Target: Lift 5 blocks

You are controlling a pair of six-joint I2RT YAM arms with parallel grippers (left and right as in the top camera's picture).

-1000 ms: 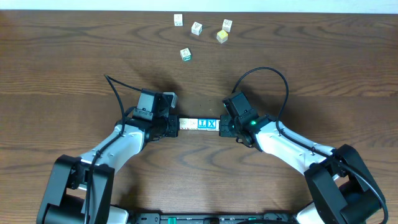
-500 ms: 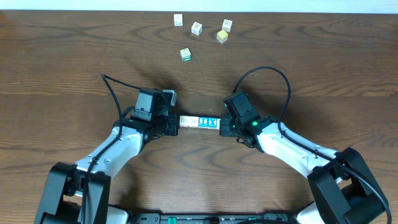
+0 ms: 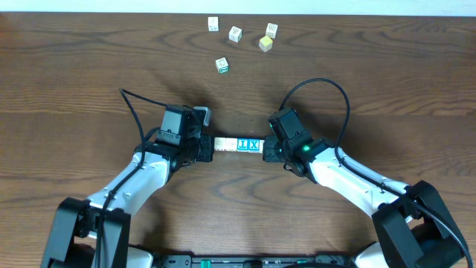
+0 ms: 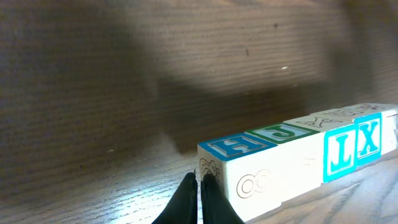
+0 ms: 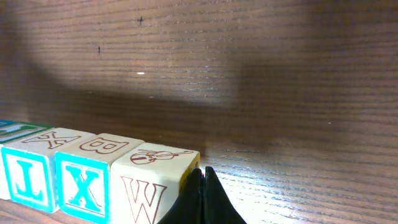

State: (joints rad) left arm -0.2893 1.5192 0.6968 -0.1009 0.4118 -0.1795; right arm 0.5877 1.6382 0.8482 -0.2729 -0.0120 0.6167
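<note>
The left arm [image 3: 145, 175] comes up from the lower left and bends inward at the elbow, its white forearm angled toward the middle. The left tool [image 3: 210, 146] points right, its black fingers [image 4: 186, 202] pressed together into a narrow point. The right arm [image 3: 349, 179] mirrors it from the lower right. The right tool [image 3: 265, 147] points left, its fingers likewise closed tight. The two tips face each other, apart.
</note>
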